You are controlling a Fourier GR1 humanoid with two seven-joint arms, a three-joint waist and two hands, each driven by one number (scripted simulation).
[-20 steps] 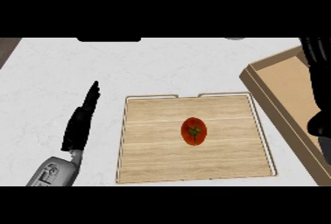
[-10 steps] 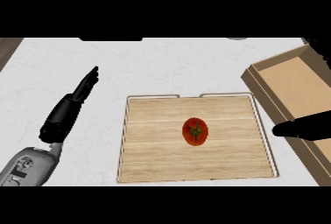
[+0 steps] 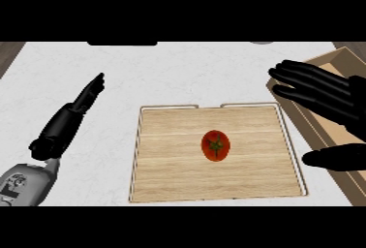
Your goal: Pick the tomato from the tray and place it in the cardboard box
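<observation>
Red and glossy, the tomato (image 3: 216,146) sits right about the middle of the wooden tray (image 3: 172,169), green stem cap facing up, nothing touching it. That tray is a pale, light-grained board with a thin raised rim, lying flat on the white counter (image 3: 178,72), and there's a small gap in the rim along its far edge. Over on the right, the right hand (image 3: 325,94) hangs wide open, black fingers (image 3: 293,77) spread and pointing toward the left, its palm over the near wall of the cardboard box (image 3: 297,114). The thumb (image 3: 336,157) sticks out separately lower down, near the tray's right rim, well apart from the fingers above it. So the hand is spread, holding nothing, and it sits to the right of the tomato with bare tray between them. The cardboard box runs along the right edge of the view, just beside the tray, its tan walls angled and its inside partly hidden behind that hand. Across on the left, the left hand (image 3: 71,121) lies over the counter beside the tray, fingers straight and pressed together, pointing away toward the far side, with the grey forearm (image 3: 25,184) coming in from the lower left corner. It holds nothing either, and it is clear of the tray's left rim.
</observation>
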